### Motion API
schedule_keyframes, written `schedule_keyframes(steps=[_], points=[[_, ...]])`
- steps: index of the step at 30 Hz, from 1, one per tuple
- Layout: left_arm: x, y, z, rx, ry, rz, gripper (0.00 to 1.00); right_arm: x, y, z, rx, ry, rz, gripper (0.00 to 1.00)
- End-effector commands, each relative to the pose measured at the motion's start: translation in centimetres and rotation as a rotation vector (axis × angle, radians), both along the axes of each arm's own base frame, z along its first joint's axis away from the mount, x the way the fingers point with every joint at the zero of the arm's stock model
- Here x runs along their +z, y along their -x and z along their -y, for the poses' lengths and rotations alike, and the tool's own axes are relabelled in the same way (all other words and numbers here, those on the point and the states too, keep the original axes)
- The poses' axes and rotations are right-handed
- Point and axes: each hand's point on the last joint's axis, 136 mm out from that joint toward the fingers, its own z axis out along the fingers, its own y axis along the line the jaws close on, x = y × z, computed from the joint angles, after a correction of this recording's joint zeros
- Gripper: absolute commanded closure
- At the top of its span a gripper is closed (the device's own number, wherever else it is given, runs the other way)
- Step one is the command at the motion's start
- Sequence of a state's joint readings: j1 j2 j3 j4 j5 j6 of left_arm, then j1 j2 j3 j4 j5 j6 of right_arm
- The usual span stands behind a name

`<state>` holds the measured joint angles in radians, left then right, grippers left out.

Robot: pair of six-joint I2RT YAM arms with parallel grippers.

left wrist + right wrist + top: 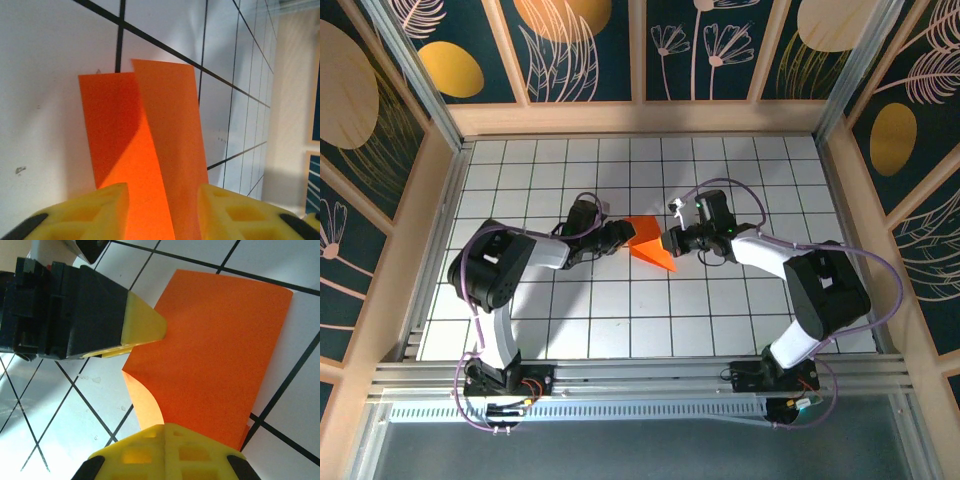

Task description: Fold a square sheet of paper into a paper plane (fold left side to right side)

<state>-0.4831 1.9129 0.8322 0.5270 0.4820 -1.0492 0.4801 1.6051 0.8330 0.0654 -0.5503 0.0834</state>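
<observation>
The orange sheet of paper is folded into layers and resting on the white grid table with only its right part lifted, between my two grippers at mid-table. My right gripper is shut on its right end. In the right wrist view the yellow fingers meet flat, and the paper fans out from them with a curled under-layer. My left gripper straddles the opposite end. Its yellow fingers stand apart, with two upright orange flaps between them. One left fingertip lies over the paper's edge.
The white tiled table is boxed in by wooden walls at the back and both sides. A pale wall rises past the tiles. Both arm bases sit on the metal rail at the near edge.
</observation>
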Motion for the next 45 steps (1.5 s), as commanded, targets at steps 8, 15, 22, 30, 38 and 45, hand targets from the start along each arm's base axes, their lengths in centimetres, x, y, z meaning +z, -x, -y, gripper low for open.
schedule_keyframes(steps=[8, 15, 22, 30, 38, 45], points=[[0.7, -0.7, 0.2, -0.008, 0.015, 0.033, 0.93, -0.5, -0.3, 1.4, -0.055, 0.034, 0.005, 0.96], [1.8, -0.5, 0.2, -0.001, 0.033, 0.042, 0.98, 0.9, -1.4, 2.9, -0.128, 0.108, 0.047, 0.70], [2.8, -0.1, 0.1, 0.015, 0.063, 0.035, 0.99, 2.8, -1.0, 4.1, -0.209, 0.257, 0.127, 0.56], [3.4, 0.2, 0.6, 0.013, 0.070, 0.025, 0.99, 1.2, 3.2, 1.6, -0.197, 0.449, 0.186, 0.45], [3.5, 0.4, 0.9, 0.003, 0.059, 0.020, 0.99, -1.8, 4.3, 0.1, -0.216, 0.608, 0.229, 0.37], [3.9, 0.5, 1.0, 0.000, 0.056, 0.024, 0.98, -3.0, 3.9, -0.8, -0.224, 0.658, 0.254, 0.36]])
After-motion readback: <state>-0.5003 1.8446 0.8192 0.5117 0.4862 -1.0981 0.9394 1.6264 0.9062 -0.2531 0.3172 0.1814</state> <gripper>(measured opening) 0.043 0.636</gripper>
